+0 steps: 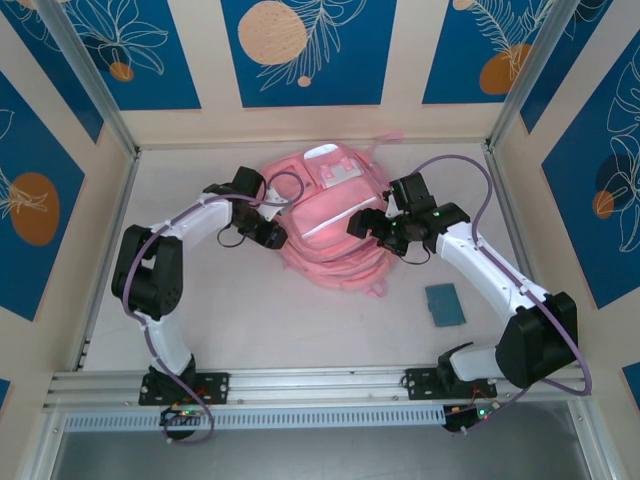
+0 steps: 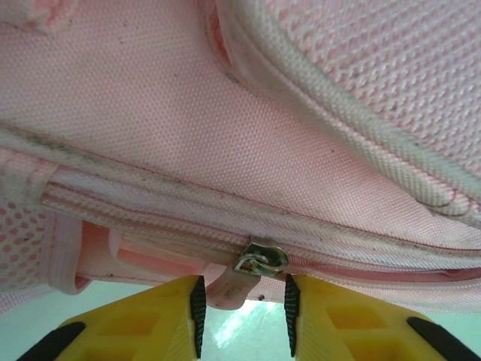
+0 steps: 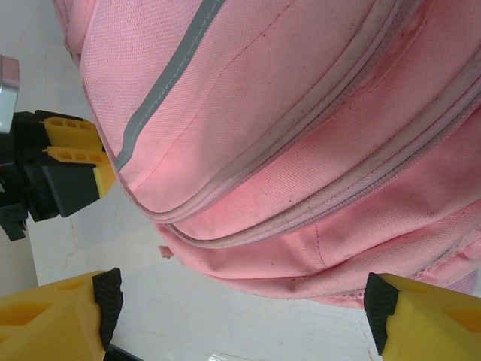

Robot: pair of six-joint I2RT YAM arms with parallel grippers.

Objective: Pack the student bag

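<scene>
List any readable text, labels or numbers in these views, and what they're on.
None can be read.
White patch on the bag: too small to tell if it bears any.
Zipper slider: no legible marking.
Blue pad: no text seen.

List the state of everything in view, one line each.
student bag: lying on the table
zipper pull: hanging, not yet clamped
left gripper: partly open around the zipper pull
right gripper: wide open at the bag's side
teal flat item: lying on the table, outside bag
</scene>
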